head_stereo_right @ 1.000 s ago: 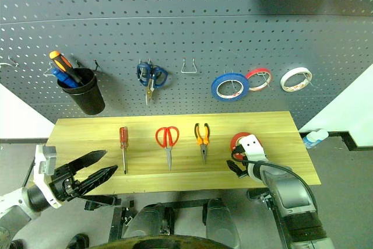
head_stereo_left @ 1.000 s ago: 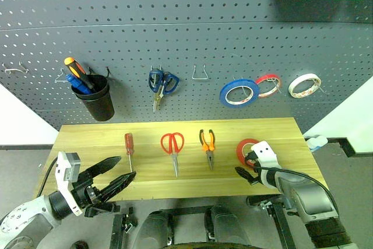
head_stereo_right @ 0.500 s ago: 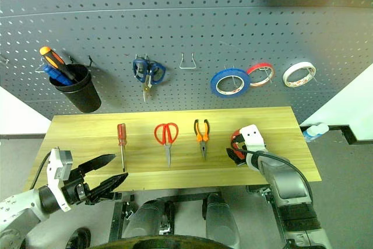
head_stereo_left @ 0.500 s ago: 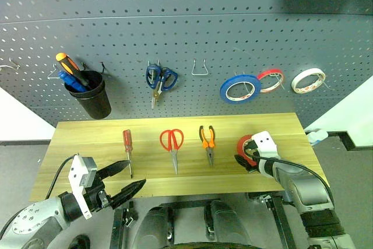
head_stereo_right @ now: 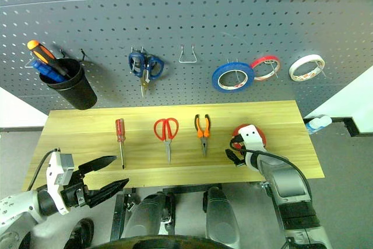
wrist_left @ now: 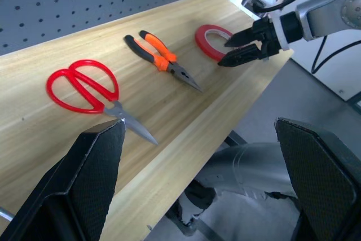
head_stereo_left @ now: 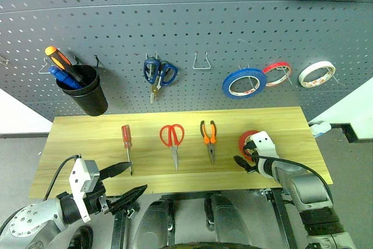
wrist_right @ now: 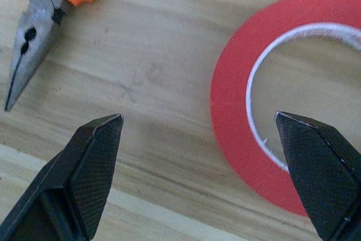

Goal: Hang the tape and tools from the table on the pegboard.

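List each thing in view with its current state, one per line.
red tape: flat on table, ungripped
red scissors: closed, lying on table
pliers: lying on table
screwdriver: lying on table
blue scissors: hanging on pegboard
blue tape: hung on pegboard
left gripper: open, empty
right gripper: open beside red tape

Head stereo pair: looks fwd & down from above, wide, takes in whole table [head_stereo_left: 87, 138] w/ pegboard [head_stereo_left: 186, 21] behind; both eyes share the same scene, slightly offset.

L wrist cam: low, off the table's near edge, faces along left gripper [wrist_left: 197, 190] across the top; mid-range, catches scissors [wrist_left: 84, 88], pliers [wrist_left: 161, 57], tape [wrist_left: 211, 40] & right gripper [wrist_left: 237, 49] beyond its tips.

R wrist cam: very close, looks down between right gripper's fingers [wrist_right: 93, 162]; tape & pliers tip just ahead, shared w/ L wrist & head views.
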Available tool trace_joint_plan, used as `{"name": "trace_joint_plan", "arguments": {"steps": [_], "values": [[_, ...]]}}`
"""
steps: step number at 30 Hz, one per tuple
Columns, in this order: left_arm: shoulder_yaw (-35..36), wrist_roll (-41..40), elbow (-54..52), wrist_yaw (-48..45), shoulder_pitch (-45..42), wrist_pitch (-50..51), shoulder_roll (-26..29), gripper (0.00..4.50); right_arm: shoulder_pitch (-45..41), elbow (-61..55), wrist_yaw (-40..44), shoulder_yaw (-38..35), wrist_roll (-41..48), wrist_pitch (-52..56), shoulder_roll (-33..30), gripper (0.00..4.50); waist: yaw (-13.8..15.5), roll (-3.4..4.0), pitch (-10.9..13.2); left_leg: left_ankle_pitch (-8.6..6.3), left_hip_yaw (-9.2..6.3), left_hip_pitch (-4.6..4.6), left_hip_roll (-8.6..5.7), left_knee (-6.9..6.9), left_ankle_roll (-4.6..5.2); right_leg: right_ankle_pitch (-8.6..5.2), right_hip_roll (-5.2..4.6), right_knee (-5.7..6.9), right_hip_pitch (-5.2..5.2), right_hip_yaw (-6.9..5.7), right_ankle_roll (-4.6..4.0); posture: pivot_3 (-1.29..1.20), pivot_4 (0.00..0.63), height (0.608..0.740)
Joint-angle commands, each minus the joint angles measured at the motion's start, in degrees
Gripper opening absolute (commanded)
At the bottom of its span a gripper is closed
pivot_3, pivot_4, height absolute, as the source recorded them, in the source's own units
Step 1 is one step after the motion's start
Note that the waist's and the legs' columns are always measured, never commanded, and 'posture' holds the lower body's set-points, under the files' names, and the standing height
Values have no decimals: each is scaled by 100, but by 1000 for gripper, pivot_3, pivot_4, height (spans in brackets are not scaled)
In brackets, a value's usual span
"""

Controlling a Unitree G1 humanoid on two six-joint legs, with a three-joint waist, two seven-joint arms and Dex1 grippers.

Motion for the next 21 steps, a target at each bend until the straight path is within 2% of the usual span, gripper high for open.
{"name": "trace_joint_plan", "arguments": {"steps": [1, 11, 14, 21], "values": [[145, -16, -209, -69, 17, -63, 48, 4425, 24, -44, -42, -120, -18, 39, -78, 4500, 0, 0, 27, 0, 0, 0, 0, 0, 0, 0, 0, 0, 0, 0, 0, -14, 258, 736], [100, -44, -279, -47, -46, -6, 34, 4425, -237, 486, -129, -34, -138, -112, -98, 4500, -6, -2, 106, 0, 0, -5, 0, 0, -1, 0, 0, -1, -6, -2, 0, -8, 265, 736], [39, 1, -314, -36, -28, -8, 8, 4500, -329, 585, -126, -73, -124, -179, -71, 3949, -5, -3, 127, 0, 0, -6, 0, -1, -1, 0, 0, -1, -6, -2, 0, -4, 270, 736], [25, 29, -364, -48, -7, -13, 34, 4500, -232, 521, -27, 205, -310, -261, -155, 1697, -6, -16, 158, 0, 0, -6, 0, -3, -1, 0, -1, -1, -9, -2, 0, -1, 277, 736]]}}
